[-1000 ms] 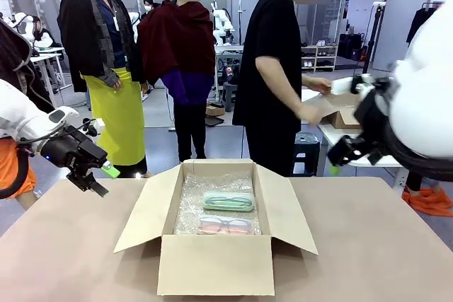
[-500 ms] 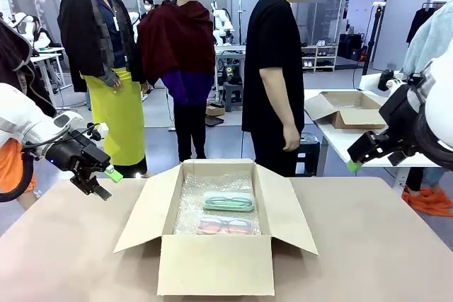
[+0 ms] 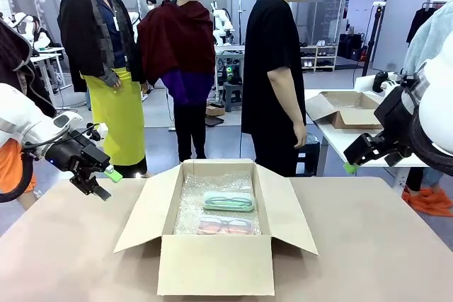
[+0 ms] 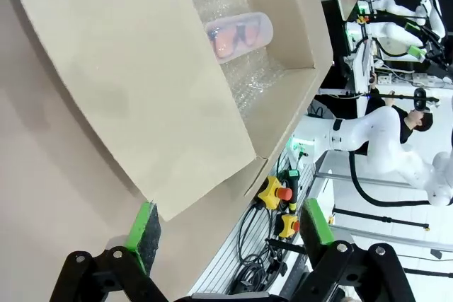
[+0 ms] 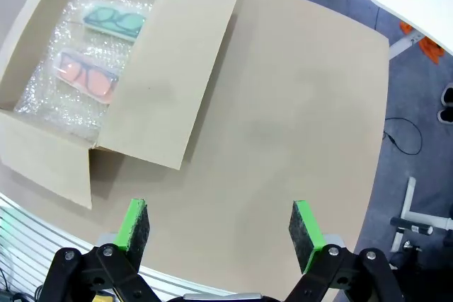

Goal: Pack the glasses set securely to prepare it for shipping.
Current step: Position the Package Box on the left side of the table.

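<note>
**Two cases in one open box, both grippers spread and empty**

Count: two eyeglass cases, two cardboard boxes (image 3: 212, 268), two grippers, and one person (image 3: 272, 68) in a black shirt.

The mint-green case (image 3: 228, 201) and the pink case (image 3: 225, 225) lie flat inside the box on a sheet of bubble wrap (image 3: 190, 206). They lie side by side and close together. In the front view the mint-green one is at 12 o'clock of the pink one. Glasses show through both clear tops.

The box sits open at the middle of the tan table (image 5: 304, 97), its two side flaps splayed out toward 9 and 3 o'clock. The person stands at the table's far edge, at 12 o'clock of the box. Beyond, at 2 o'clock, a second open cardboard box (image 3: 347, 109) rests on a white table.

The left gripper (image 3: 107, 182) hangs above the table at 9 o'clock of the box, well apart from the cases, which lie toward its 4 o'clock. Its green-padded fingers are spread with nothing between them. The raised left flap stands between it and the cases.

The right gripper (image 5: 219, 225) is held high at 2 o'clock of the box, clear of the table. Its fingers are also spread and empty. In its wrist view both cases are visible at 10 o'clock past the right flap, well apart from the pads.
</note>
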Available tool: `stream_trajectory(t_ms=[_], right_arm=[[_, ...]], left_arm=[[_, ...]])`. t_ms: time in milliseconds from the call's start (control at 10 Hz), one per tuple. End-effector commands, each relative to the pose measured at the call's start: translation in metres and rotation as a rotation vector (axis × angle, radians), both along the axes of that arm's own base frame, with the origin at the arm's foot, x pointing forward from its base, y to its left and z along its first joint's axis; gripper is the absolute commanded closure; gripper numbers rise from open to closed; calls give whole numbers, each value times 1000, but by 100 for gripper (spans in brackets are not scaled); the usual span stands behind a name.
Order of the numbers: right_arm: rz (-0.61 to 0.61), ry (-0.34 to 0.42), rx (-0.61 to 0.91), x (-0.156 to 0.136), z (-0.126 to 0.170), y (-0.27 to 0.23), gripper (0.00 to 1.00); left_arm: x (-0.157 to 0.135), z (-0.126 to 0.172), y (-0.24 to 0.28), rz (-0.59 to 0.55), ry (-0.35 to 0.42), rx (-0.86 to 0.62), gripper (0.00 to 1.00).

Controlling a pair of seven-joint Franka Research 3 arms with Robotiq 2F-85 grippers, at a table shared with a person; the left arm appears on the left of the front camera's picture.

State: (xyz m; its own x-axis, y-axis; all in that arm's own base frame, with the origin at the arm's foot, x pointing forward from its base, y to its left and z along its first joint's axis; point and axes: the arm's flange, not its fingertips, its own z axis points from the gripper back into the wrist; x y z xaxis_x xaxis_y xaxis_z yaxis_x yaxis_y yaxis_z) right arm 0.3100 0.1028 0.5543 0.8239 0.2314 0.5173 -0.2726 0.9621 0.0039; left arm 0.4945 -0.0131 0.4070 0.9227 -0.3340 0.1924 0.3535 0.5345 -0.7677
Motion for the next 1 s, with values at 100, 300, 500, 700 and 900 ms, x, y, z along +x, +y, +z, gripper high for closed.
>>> stream_trajectory(t_ms=[100, 300, 500, 700, 900], right_arm=[[-4, -8, 0, 1, -1, 2, 0], [-4, -8, 0, 1, -1, 2, 0], [-4, -8, 0, 1, -1, 2, 0], [-4, -8, 0, 1, -1, 2, 0], [-4, -8, 0, 1, -1, 2, 0]], left_arm=[[18, -31, 35, 65, -30, -120, 0], [28, -65, 56, 134, 3, -217, 0], [36, -102, 52, 193, 1, -301, 0], [47, -125, 49, 256, -27, -388, 0], [50, -141, 35, 312, -5, -418, 0]])
